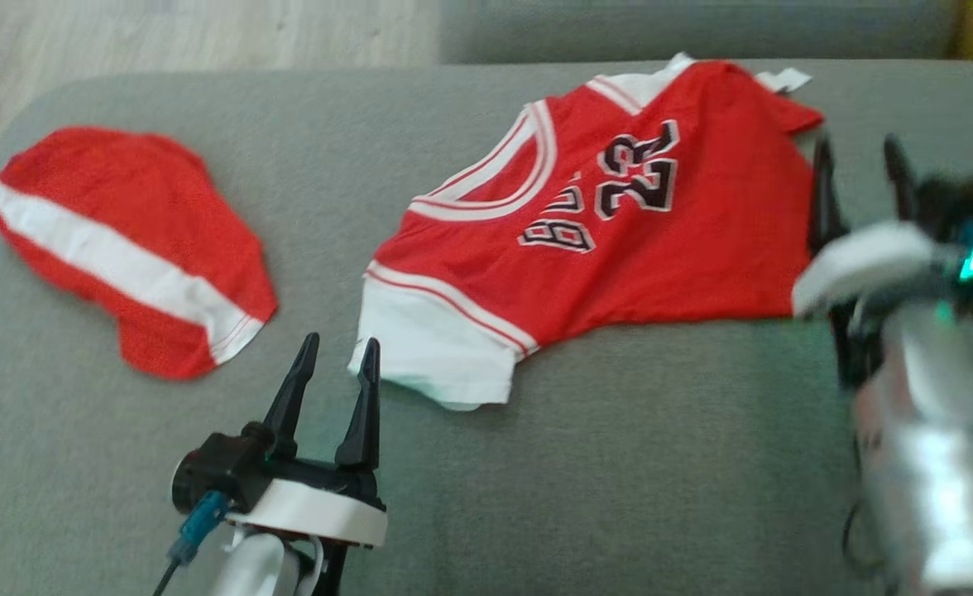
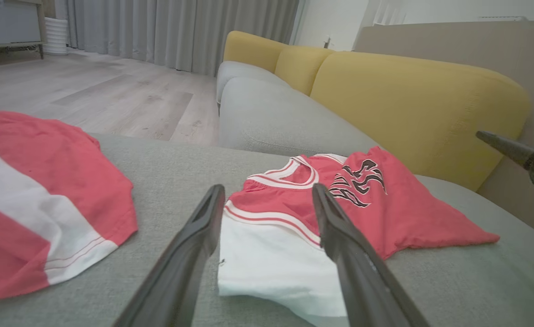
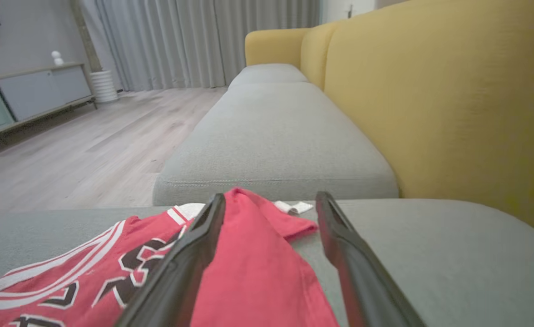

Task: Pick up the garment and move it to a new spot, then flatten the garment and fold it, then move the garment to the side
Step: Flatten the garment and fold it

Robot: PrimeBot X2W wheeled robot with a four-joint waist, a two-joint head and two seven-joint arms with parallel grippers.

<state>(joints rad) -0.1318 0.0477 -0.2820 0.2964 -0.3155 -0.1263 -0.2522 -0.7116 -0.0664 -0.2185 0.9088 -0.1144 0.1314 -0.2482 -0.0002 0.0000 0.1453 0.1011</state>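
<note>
Lying on the big grey soft sofa seat [image 1: 619, 463], the red cloth jersey with white trim and black numbers [image 1: 660, 240] sits in the upper middle of the head view. It is mostly flat, so I think smoothing comes next. The red cloth shorts with a white stripe [image 1: 122, 248] rest at the left, well apart. The left gripper [image 1: 337, 364] hangs spread wide beside the jersey's white corner, holding nothing. The right gripper [image 1: 857, 149], blurry at the right edge, is spread too and hides some red hem.
</note>
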